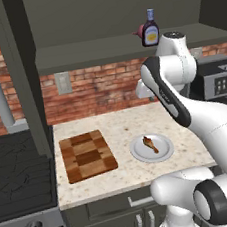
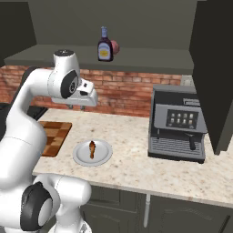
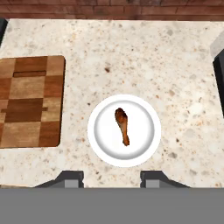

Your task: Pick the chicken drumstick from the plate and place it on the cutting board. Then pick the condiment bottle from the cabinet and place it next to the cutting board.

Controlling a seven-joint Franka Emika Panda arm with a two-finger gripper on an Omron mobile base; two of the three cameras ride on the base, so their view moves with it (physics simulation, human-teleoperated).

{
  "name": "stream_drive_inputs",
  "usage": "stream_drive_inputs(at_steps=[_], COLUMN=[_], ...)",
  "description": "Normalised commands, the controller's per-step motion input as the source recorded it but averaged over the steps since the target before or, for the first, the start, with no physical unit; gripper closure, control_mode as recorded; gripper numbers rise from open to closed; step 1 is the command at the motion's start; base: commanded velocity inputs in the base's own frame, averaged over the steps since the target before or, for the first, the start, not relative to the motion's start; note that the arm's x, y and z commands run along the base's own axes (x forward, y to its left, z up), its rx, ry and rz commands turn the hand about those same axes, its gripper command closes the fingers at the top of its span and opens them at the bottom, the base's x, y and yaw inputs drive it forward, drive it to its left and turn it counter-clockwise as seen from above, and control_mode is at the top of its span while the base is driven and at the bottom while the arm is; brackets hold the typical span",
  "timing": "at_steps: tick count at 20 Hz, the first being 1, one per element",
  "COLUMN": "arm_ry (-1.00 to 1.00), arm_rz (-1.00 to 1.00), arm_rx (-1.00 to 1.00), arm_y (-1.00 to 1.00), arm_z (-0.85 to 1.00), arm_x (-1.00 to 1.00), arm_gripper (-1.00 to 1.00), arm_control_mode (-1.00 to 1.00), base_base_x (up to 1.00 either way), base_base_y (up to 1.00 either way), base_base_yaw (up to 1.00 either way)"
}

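The golden-brown chicken drumstick (image 3: 122,126) lies in the middle of the round light-grey plate (image 3: 100,140) on the speckled counter. My gripper (image 3: 111,179) hangs high above the plate, open, with nothing between its fingers. From the right base it (image 2: 76,107) shows above the counter, behind the plate (image 2: 105,157) and drumstick (image 2: 92,149). The checkered cutting board (image 3: 28,100) lies bare to the left of the plate, also seen from the left base (image 1: 87,155). The dark condiment bottle (image 1: 149,29) (image 2: 105,45) stands upright on the open shelf of the cabinet (image 1: 87,50).
A reddish onion (image 2: 114,46) sits right beside the bottle on the shelf. A coffee machine (image 2: 177,123) stands on the counter to the right of the plate. A stove (image 1: 17,172) borders the counter on the left. A brick wall runs behind.
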Motion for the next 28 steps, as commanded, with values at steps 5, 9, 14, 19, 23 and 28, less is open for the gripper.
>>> stream_drive_inputs(at_steps=[5, 9, 14, 19, 23, 28], arm_ry=[0.0, 0.0, 0.01, 0.0, 0.0, 0.0], arm_rz=[0.0, 0.0, 0.0, 0.0, 0.0, 0.0], arm_rx=[0.0, 0.0, 0.0, 0.0, 0.0, 0.0], arm_y=[0.0, 0.0, 0.0, -0.02, -0.04, -0.03], arm_z=[0.0, -0.06, -0.11, -0.19, -0.25, -0.25], arm_x=[-0.07, -0.11, -0.02, 0.0, 0.0, 0.0], arm_gripper=[-1.0, -1.0, -1.0, -1.0, -1.0, -1.0], arm_control_mode=[-1.0, -1.0, -1.0, -1.0, -1.0, -1.0], base_base_x=[0.0, 0.0, 0.0, 0.0, 0.0, 0.0], base_base_y=[0.0, 0.0, 0.0, 0.0, 0.0, 0.0], base_base_yaw=[0.0, 0.0, 0.0, 0.0, 0.0, 0.0])
